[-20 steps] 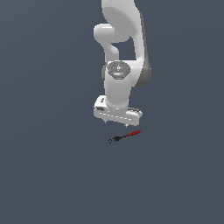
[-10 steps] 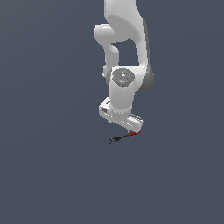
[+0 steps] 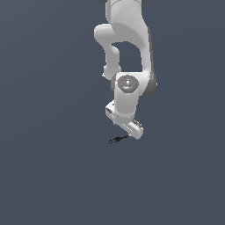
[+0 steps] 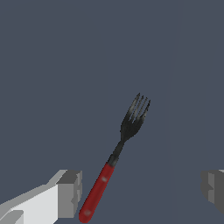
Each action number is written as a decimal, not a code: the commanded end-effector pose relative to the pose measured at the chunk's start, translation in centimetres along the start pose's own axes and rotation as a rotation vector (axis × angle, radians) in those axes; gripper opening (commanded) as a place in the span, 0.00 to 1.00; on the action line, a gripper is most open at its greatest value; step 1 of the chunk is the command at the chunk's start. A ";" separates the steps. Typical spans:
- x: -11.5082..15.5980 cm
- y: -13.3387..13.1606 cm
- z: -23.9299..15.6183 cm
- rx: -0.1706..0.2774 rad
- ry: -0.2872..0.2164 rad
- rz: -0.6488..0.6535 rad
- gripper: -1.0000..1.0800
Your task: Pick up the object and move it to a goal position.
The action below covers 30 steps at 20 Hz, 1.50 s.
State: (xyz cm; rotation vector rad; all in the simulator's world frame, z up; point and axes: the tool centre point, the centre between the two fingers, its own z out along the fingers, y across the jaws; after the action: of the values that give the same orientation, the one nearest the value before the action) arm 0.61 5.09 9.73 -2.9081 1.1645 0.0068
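Fork lay flat on the grey floor, red handle between the wide-apart fingers, nearer one pad, untouched. Gripper hung low over it, hiding the handle in the exterior view; only the dark tines poked out beside it.

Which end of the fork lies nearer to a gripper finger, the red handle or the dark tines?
The red handle of the fork: it lies close beside one finger of the open gripper, while the dark tines point away, beyond both fingers.
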 end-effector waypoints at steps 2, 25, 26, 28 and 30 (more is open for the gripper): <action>-0.4 -0.4 0.8 -0.001 0.000 0.091 0.96; -1.9 -1.7 4.1 -0.005 0.009 0.474 0.96; -1.9 -1.7 4.1 -0.005 0.009 0.476 0.96; -1.9 -1.7 4.1 -0.005 0.009 0.472 0.96; -1.9 -1.7 4.2 -0.005 0.009 0.472 0.96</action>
State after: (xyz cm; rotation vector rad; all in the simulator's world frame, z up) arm 0.41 7.64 5.61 -2.5623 1.8175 0.0003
